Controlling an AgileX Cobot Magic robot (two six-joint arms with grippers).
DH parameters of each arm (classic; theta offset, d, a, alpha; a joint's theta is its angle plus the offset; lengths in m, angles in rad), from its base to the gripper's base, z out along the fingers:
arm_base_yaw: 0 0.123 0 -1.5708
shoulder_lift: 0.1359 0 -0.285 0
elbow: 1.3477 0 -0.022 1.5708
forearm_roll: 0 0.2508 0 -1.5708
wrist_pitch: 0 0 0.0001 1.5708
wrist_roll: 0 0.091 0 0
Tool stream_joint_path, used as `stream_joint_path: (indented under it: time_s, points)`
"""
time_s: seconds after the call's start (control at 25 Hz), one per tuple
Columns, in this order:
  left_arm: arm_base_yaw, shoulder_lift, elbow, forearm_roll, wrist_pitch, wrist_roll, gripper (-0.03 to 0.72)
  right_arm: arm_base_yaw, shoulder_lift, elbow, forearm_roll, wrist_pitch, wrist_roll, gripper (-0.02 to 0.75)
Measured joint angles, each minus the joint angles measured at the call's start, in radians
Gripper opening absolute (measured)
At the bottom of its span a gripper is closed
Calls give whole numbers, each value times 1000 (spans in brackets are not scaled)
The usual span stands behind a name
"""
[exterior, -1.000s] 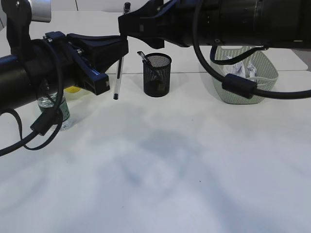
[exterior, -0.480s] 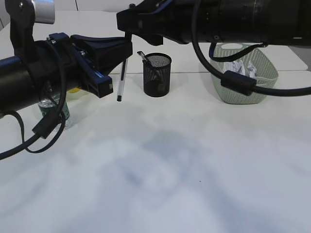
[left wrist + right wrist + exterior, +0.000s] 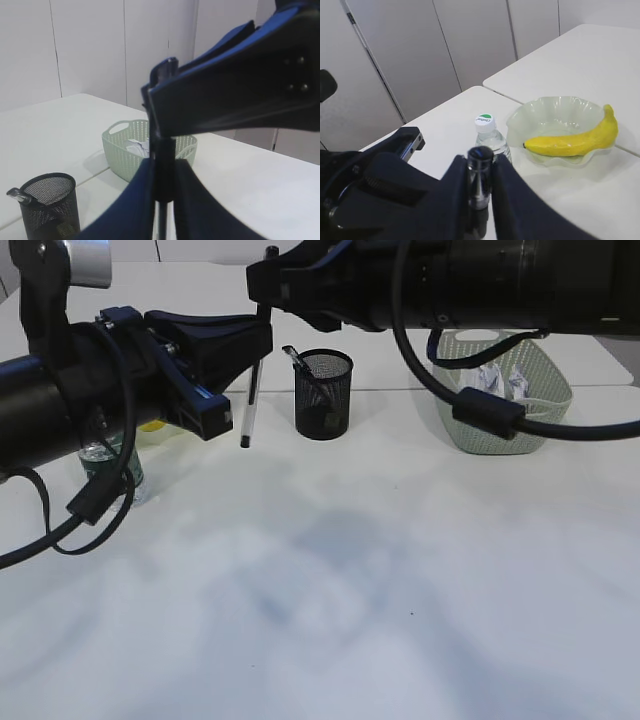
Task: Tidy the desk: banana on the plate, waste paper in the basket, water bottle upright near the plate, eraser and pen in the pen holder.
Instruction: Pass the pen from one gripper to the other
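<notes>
A black-capped pen hangs upright in the air, left of the black mesh pen holder. My left gripper is shut on its upper barrel. My right gripper comes from above, and its jaws are closing around the pen's cap end. The banana lies on the pale green plate. The water bottle stands upright beside the plate. Crumpled paper sits in the green basket. I cannot make out the eraser.
Another pen leans inside the holder. The basket stands at the back right and the bottle at the left, behind my left arm. Cables hang from both arms over the white table.
The right gripper's jaws have closed in on the pen's top. The pen has shifted slightly right and stands about as straight as a second ago. The left gripper keeps its hold.
</notes>
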Motion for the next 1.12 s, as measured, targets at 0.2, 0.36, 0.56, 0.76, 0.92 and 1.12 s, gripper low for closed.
stream_joint_path:
  time_s: [0.2,0.36,0.56,0.76,0.92,1.12]
  points:
    - [0,0,0,0,-1,0,40,0,0,0,2,2,0,67]
    - [0,0,0,0,-1,0,40,0,0,0,2,2,0,56]
    - [0,0,0,0,-1,0,40,0,0,0,2,2,-2,56]
    - [0,0,0,2,-1,0,46,0,0,0,2,3,-9,56]
    - [0,0,0,23,-1,0,107,0,0,0,2,2,-24,56]
    - [0,0,0,52,-17,0,326,0,0,0,2,-2,-39,56]
